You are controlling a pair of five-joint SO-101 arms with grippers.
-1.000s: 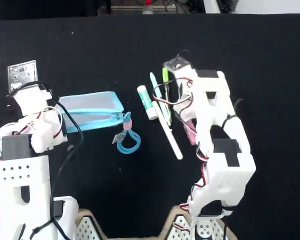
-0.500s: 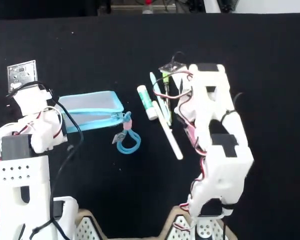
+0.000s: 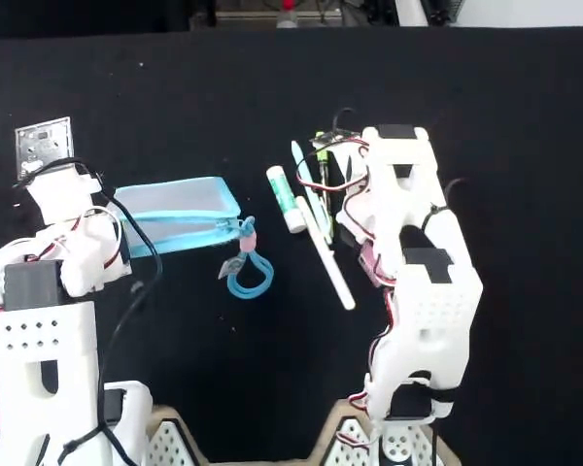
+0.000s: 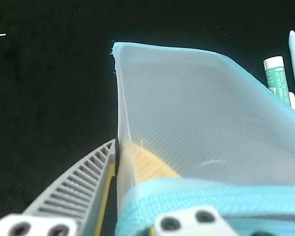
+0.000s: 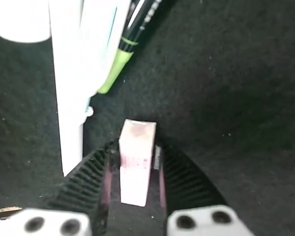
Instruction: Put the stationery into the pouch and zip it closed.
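Clamping a pink-and-white eraser (image 5: 136,162) by its two sides, my right gripper (image 5: 132,152) sits low over the black table (image 3: 486,97). Just beyond the eraser lie a green highlighter (image 5: 119,69) and a white pen (image 5: 69,88), side by side. My left gripper (image 4: 119,162) has its jaws closed on one mesh wall of the blue pouch (image 4: 196,128), and a glue stick (image 4: 276,78) lies past the pouch's far edge.

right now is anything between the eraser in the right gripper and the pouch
Yes: the glue stick and the white pen lie flat between the eraser and the pouch. Both are low.
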